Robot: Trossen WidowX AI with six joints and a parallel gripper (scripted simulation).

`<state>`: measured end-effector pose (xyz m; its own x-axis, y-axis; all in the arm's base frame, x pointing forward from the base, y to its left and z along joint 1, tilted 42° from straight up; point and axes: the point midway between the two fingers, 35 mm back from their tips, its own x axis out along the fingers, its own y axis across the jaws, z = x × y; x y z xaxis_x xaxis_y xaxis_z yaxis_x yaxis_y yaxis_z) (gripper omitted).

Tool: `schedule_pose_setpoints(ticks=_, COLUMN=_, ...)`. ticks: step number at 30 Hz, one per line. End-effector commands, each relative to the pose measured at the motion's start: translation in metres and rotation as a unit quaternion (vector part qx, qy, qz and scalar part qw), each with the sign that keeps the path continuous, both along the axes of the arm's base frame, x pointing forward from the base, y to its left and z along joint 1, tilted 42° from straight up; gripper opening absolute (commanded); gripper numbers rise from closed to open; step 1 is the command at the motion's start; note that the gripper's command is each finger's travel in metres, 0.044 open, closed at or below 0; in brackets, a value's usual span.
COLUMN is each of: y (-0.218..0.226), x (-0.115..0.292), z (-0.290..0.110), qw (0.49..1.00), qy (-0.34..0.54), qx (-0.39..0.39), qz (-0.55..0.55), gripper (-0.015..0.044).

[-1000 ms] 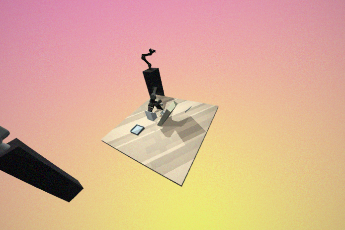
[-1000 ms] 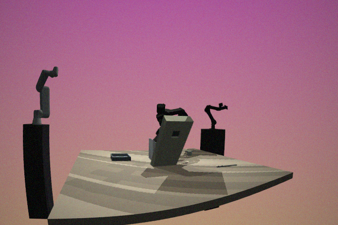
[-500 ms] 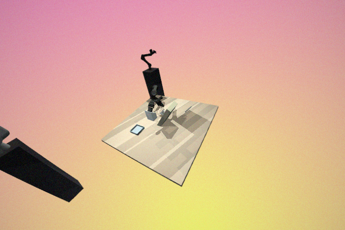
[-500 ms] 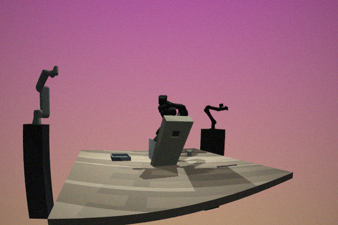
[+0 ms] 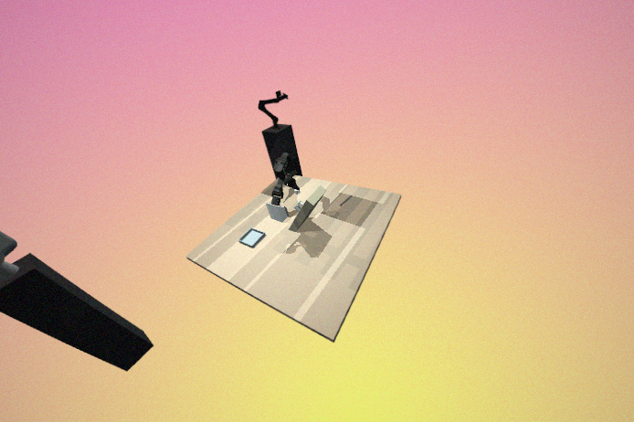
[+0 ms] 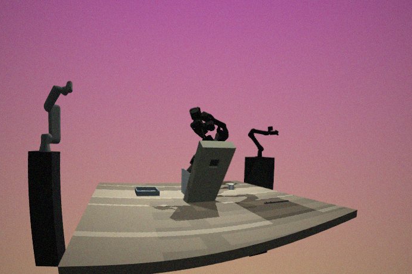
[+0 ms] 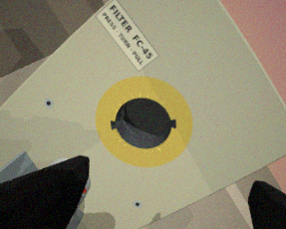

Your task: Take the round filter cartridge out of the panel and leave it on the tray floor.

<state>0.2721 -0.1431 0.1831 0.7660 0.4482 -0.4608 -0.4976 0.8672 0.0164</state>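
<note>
The tilted service panel (image 7: 209, 49) (image 6: 206, 174) (image 5: 308, 206) fills the wrist view. Its yellow ring (image 7: 106, 130) surrounds a dark, empty round socket (image 7: 143, 122) with two side notches. My gripper (image 7: 169, 179) is open in front of the panel, with one dark finger at each lower corner and nothing between them. A grey strip with a red mark (image 7: 75, 226) shows beside the left finger; I cannot tell whether it is the cartridge. The blue-rimmed tray (image 5: 242, 242) (image 6: 146, 194) lies on the table left of the panel, and I see nothing in it.
A small grey cylinder (image 6: 231, 185) stands on the table right of the panel. A pale block (image 5: 278, 212) (image 6: 184, 181) stands against the panel's left side. A thin dark rod (image 6: 275, 201) lies at the right. Dark pedestals with other arms (image 6: 45, 206) (image 6: 259, 171) stand off the table.
</note>
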Motion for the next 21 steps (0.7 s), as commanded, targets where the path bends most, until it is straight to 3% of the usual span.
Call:
schedule_pose_setpoints(ticks=1, y=0.035, x=-0.016, z=-0.045, qw=0.965, qy=0.196, qx=0.162, qz=-0.056, gripper=0.0305)
schedule_pose_setpoints(ticks=3, y=0.053, x=-0.027, z=-0.064, qw=0.925, qy=0.293, qx=0.225, qz=-0.090, gripper=0.0305)
schedule_pose_setpoints(ticks=5, y=0.059, x=-0.032, z=-0.070, qw=0.907, qy=0.327, qx=0.244, qz=-0.103, gripper=0.0305)
schedule_pose_setpoints(ticks=21, y=0.065, x=-0.026, z=-0.078, qw=0.907, qy=0.327, qx=0.243, qz=-0.104, gripper=0.0305)
